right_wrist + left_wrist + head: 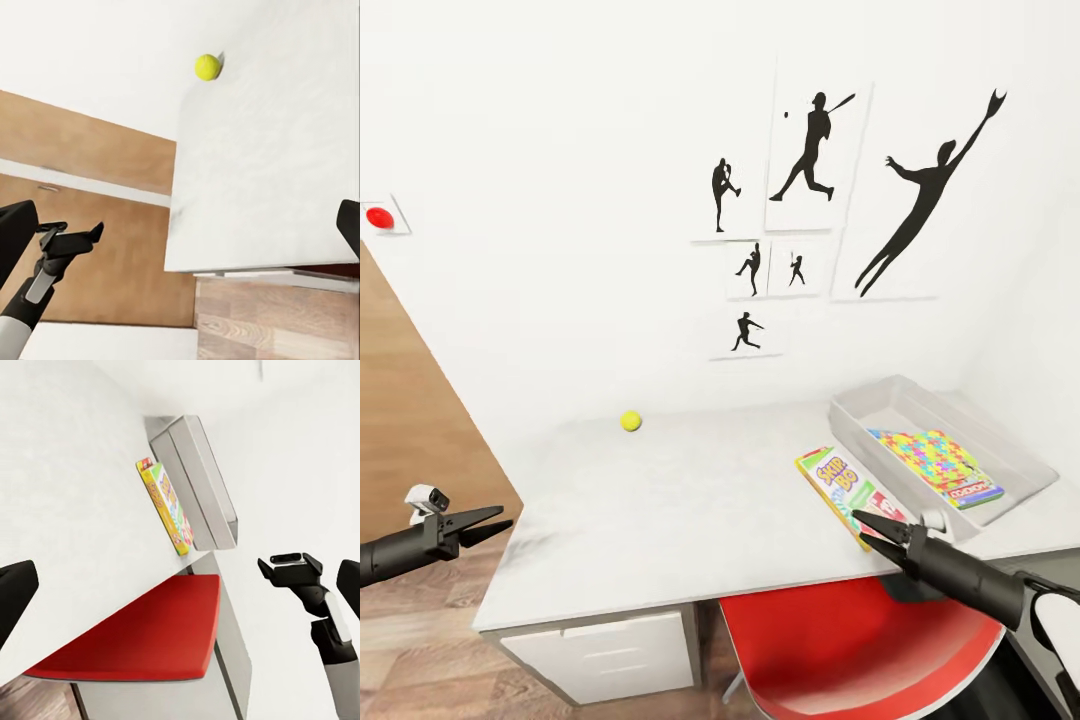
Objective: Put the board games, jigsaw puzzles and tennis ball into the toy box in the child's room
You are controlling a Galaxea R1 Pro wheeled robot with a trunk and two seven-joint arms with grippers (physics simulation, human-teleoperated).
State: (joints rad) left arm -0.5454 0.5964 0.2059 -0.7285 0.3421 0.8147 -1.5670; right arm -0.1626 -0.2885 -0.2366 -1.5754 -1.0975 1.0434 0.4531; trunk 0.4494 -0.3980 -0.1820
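Note:
The tennis ball (630,421) (208,67) lies alone at the back of the white table (690,500), near the wall. At the table's right end stands the grey toy box (857,423) (202,472). Inside it lie a jigsaw puzzle (920,452) and a flat board game (974,492) at the near end. The Skip-Bo board game (842,487) (169,506) lies on the table against the toy box's left side. My right gripper (860,527) hangs open just in front of the Skip-Bo box. My left gripper (506,518) is open and empty off the table's left edge. The bed is out of view.
A red chair (860,650) is tucked under the table's front edge below my right arm. White drawers (610,650) sit under the table's left part. Black silhouette pictures (815,150) hang on the wall behind. Wood-plank floor (420,640) lies to the left.

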